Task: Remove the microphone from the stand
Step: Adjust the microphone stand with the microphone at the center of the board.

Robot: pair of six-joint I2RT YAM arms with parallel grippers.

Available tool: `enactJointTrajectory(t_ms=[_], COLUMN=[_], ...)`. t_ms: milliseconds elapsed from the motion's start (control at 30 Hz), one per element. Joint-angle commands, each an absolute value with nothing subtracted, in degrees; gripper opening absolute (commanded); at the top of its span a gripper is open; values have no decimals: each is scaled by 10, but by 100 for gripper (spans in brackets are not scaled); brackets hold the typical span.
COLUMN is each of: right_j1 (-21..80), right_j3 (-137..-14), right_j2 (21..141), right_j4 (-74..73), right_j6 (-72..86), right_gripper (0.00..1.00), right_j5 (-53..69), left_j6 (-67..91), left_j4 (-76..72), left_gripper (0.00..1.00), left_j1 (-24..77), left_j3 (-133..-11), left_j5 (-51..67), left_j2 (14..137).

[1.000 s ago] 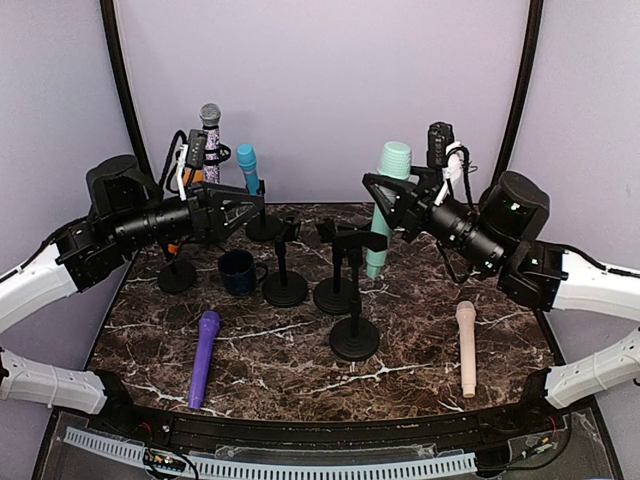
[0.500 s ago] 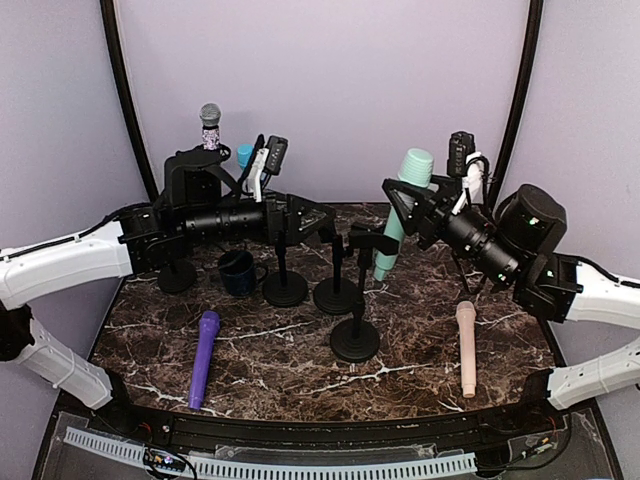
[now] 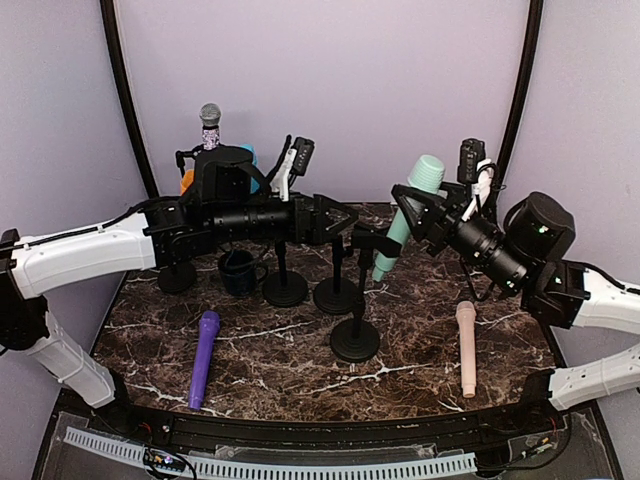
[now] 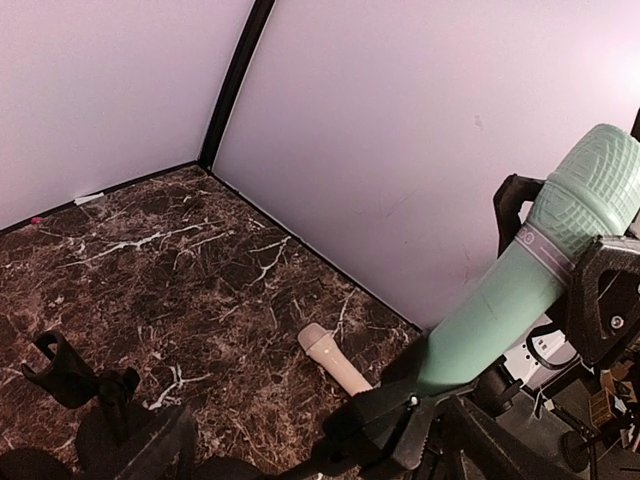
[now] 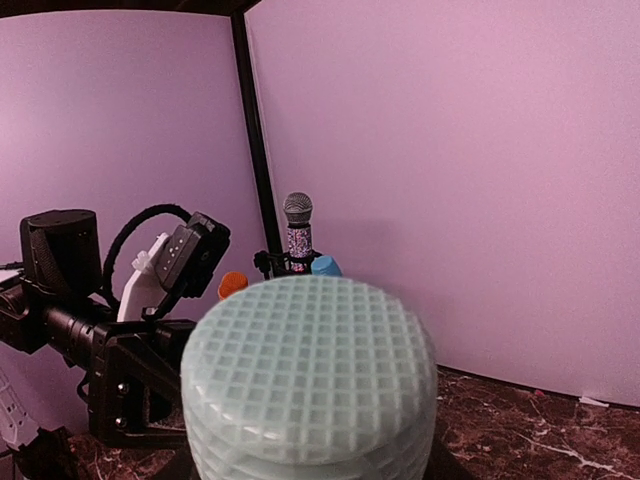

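A mint green microphone (image 3: pixel 405 215) leans with its head up and to the right, and my right gripper (image 3: pixel 418 215) is shut on its body. Its lower end (image 4: pixel 470 330) meets the black clip (image 4: pixel 395 425) of the front stand (image 3: pixel 354 340); whether it still sits in the clip I cannot tell. My left gripper (image 3: pixel 340 222) reaches in from the left and is open, one finger on each side of that clip. In the right wrist view the microphone's gridded head (image 5: pixel 310 380) hides my right fingers.
A purple microphone (image 3: pixel 204 357) and a pink one (image 3: pixel 466 347) lie on the marble table. Two empty stands (image 3: pixel 285 290) (image 3: pixel 335 295) and a dark cup (image 3: pixel 238 272) sit left of centre. A glitter microphone (image 3: pixel 210 125) stands at the back left.
My left arm has swung right, bringing its open gripper to the front stand's clip. My right gripper has tilted the mint microphone's head rightward.
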State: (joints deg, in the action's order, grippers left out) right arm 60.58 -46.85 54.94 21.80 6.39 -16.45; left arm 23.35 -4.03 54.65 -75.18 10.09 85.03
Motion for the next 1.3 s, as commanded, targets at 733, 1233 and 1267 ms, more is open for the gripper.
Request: enactJointTrajectory(t_ms=[733,1233,1267], right_j1=[616,626,626], right_j3=[-478,-490,-490], right_j2=[580,605,606], right_j4=[149,137,137], right_j6=[74,72,73], right_gripper=[0,0,0], right_j5=[-152,-162,-164], left_j6=[202,221,224], left_j4=[42,21,18], left_gripper=[88,77,76], left_j1=[597,597,597], left_j3=[-811,-745,-736], left_j5=[-42,-52,-52], left_j2=[897,886,885])
